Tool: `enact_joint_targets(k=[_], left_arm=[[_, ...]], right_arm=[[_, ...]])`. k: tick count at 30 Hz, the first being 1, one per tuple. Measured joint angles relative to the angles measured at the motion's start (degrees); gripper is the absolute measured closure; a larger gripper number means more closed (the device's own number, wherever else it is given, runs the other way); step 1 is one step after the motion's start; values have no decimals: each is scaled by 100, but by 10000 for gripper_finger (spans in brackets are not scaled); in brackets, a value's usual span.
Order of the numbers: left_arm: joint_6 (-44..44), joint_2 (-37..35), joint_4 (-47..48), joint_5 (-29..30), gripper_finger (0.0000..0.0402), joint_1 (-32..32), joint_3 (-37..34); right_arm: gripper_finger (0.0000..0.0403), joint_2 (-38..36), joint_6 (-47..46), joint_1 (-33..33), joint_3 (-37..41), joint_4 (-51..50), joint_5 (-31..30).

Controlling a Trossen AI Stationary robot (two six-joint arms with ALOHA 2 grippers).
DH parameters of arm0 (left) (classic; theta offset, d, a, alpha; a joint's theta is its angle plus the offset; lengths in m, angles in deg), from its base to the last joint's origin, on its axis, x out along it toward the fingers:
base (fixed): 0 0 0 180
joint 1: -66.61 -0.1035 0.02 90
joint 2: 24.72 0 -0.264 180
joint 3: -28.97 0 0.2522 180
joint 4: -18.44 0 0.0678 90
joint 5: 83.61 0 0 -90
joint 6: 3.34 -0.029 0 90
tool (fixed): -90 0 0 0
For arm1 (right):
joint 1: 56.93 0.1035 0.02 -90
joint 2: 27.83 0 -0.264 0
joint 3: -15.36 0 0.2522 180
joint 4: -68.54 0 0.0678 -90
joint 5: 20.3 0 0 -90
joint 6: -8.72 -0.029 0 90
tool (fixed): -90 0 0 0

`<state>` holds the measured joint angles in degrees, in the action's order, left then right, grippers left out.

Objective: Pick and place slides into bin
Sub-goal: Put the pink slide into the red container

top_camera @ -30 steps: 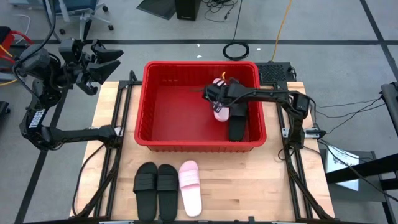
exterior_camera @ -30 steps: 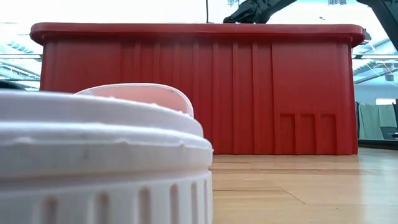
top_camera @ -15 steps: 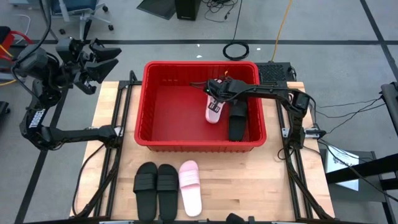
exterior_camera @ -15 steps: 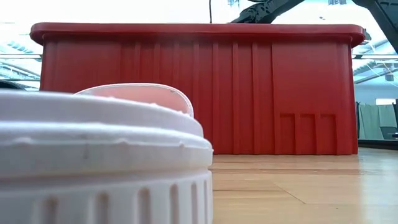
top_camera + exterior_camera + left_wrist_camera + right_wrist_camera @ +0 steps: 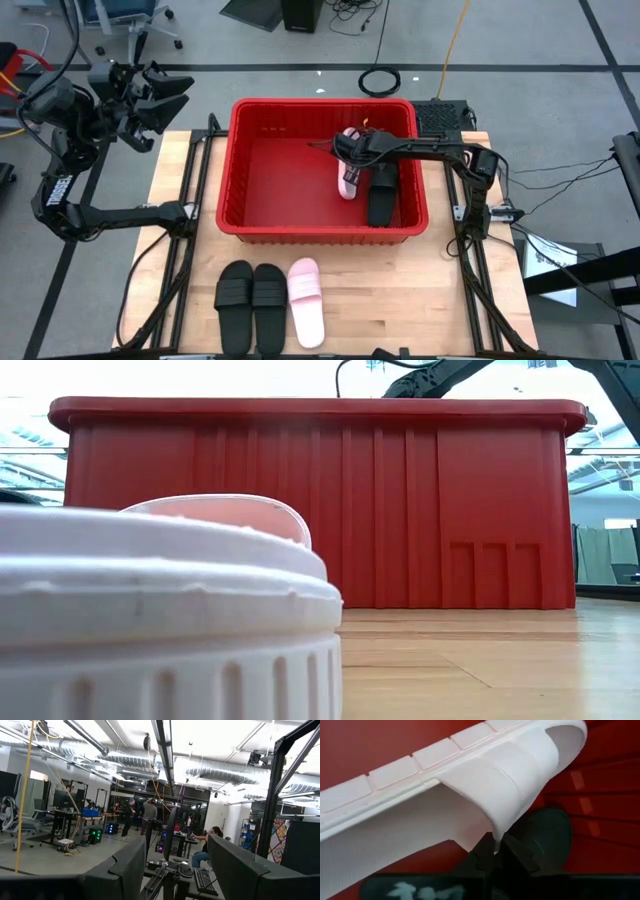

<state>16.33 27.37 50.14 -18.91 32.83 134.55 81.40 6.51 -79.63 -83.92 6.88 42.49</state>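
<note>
The red bin point(image 5: 240, 170) stands at the table's middle. My right gripper point(image 5: 350, 152) reaches into it from the right and is shut on a pale pink slide point(image 5: 347, 175). A black slide point(image 5: 382, 195) lies on the bin floor beside it and also shows in the right wrist view point(image 5: 547, 832). Two black slides point(image 5: 235, 292) point(image 5: 268, 295) and one pink slide point(image 5: 306, 300) lie flat on the table near its front edge. My left gripper point(image 5: 165, 95) is open and empty, raised beyond the table's far left corner. My right gripper pinches the edge of the pink slide's wide strap point(image 5: 496, 837) between its two fingers. It comes from the table's right, slanting down. The slide is turned on its side, its length running from far to near. Whether its lower end rests on the bin floor cannot be told.
In the low view the bin's ribbed front wall point(image 5: 320, 510) fills the middle and a pale slide point(image 5: 160, 610) lies close to the camera. Bare wood lies right of the three slides at the table's front point(image 5: 400, 290). My right arm point(image 5: 430, 372) shows above the bin's rim.
My right gripper has come down a little over the bin with the pink slide. The slide has tipped from lying strap-up onto its side and has shifted slightly toward the bin's left.
</note>
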Motion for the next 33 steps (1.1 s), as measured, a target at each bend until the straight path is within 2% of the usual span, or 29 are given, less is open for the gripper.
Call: enact_joint_targets(k=[9, 14, 24, 28, 33], left_arm=[[-98, 2, 0, -9, 188, 0, 0], [-136, 0, 2, -11, 188, 0, 0], [-139, 0, 4, -13, 188, 0, 0], [-145, 0, 4, -13, 188, 0, 0], [-149, 0, 29, -13, 188, 0, 0]], right_arm=[[390, -13, 137, 4, -87, 191, 42], [375, -13, 158, 26, -94, 432, 68], [297, -13, -403, 28, -98, 268, 49], [259, -13, -943, 28, -98, 260, 52], [226, -13, -1434, 35, -99, 356, 428]])
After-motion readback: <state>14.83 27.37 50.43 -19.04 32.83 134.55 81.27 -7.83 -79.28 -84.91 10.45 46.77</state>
